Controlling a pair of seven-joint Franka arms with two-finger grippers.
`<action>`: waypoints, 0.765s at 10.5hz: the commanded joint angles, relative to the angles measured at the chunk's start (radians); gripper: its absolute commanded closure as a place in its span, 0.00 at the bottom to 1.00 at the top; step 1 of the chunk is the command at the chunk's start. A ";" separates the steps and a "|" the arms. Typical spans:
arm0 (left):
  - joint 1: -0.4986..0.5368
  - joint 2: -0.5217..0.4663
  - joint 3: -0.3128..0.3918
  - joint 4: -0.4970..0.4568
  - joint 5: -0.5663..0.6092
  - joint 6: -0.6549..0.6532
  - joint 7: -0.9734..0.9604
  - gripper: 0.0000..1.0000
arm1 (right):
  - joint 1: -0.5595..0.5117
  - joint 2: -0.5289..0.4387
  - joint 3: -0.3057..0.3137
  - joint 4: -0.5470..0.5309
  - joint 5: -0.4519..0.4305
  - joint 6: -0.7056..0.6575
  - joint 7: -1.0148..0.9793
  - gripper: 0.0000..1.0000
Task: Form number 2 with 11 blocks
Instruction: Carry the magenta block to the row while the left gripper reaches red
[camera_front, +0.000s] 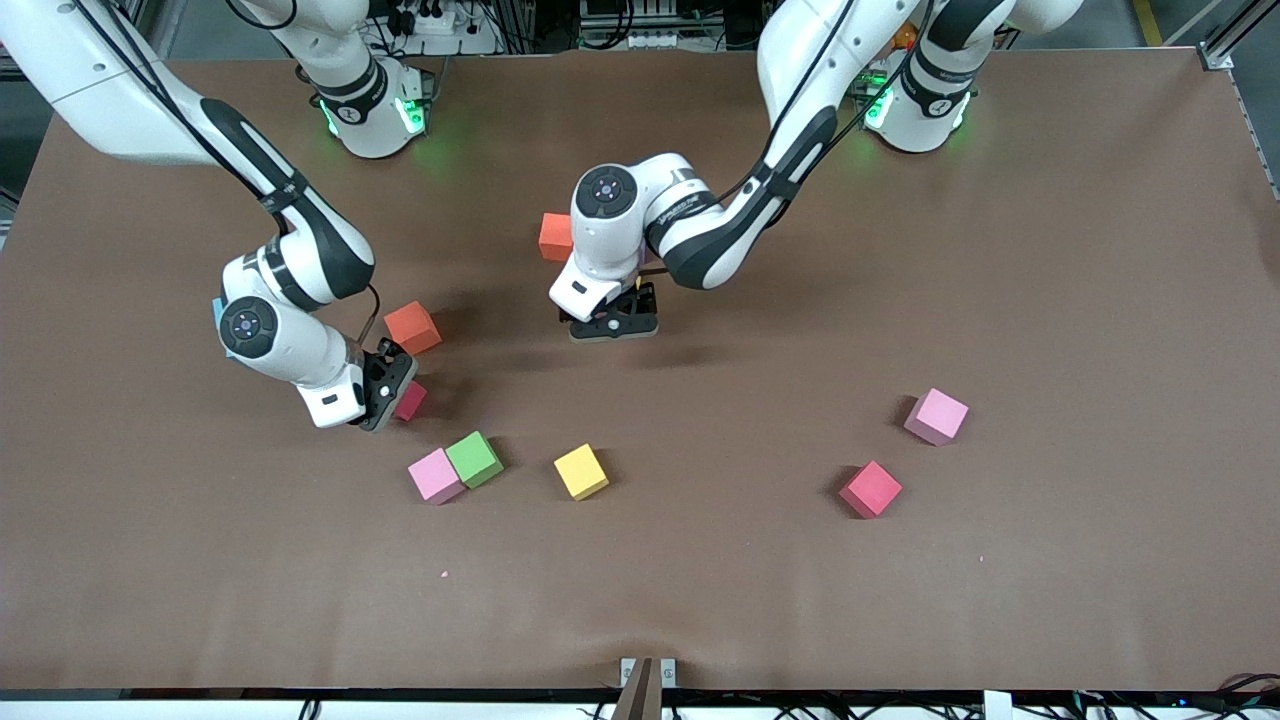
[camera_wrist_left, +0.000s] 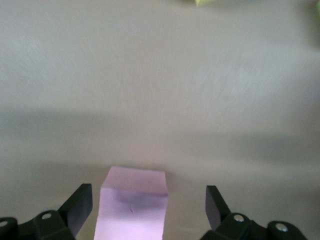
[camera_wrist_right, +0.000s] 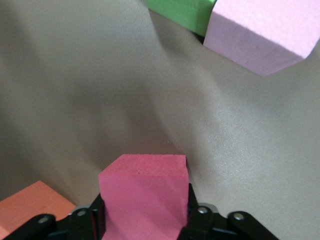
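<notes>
Right tool (camera_wrist_right: 145, 220) clamps a crimson block (camera_wrist_right: 143, 192) beside the orange block (camera_front: 413, 327); left tool (camera_wrist_left: 150, 210) spread wide around a pink block (camera_wrist_left: 134, 202).

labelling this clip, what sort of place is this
Most likely a robotics lab: a brown-covered table with loose foam cubes, metal framing at one corner, and cables and power strips past its edge.

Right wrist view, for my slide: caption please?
Right end effector shut on a crimson block, near green and pink blocks.

Robotics lab — brown-covered table (camera_front: 1050, 600) (cables, power strips, aluminium framing along its edge) — two fixed arms.
</notes>
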 joint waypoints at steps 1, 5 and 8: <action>0.082 -0.052 0.004 -0.017 0.010 -0.020 -0.059 0.00 | 0.006 -0.008 0.028 0.020 0.006 -0.007 -0.018 0.80; 0.324 -0.081 0.003 -0.020 0.007 -0.114 -0.087 0.00 | 0.121 -0.057 0.139 0.126 0.016 -0.159 0.085 0.86; 0.482 -0.089 0.003 -0.019 0.007 -0.138 -0.156 0.00 | 0.262 -0.057 0.137 0.118 0.008 -0.145 0.132 0.85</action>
